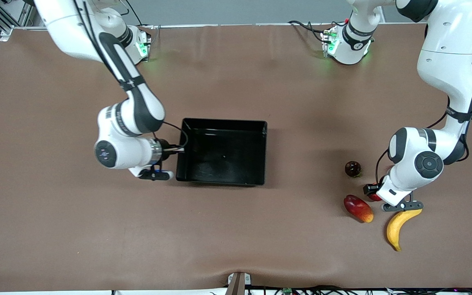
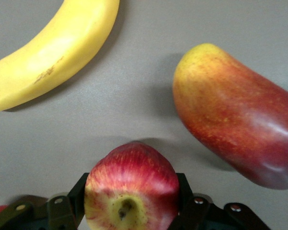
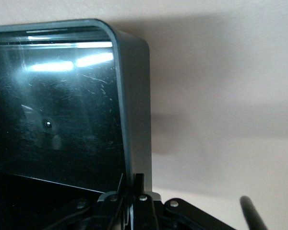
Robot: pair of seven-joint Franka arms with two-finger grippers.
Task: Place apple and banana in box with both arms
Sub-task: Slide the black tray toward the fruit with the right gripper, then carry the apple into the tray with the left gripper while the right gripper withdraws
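Between left tool (image 2: 129,211) fingers, clamped: apple (image 2: 131,189), stem dimple facing wrist camera, beside banana (image 1: 399,225). Right tool (image 3: 134,201) pinched on box (image 1: 260,153) wall.

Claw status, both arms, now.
Left claw: shut on the apple.
Right claw: shut on the box wall.

You get even, bright overhead light on the table (image 1: 236,229), with soft short shadows beside the box (image 1: 223,151) and the fruit. The box floor throws white glare streaks in the right wrist view. In the left wrist view the apple (image 2: 131,188) and banana (image 2: 53,50) are slightly soft and cropped at the edges.
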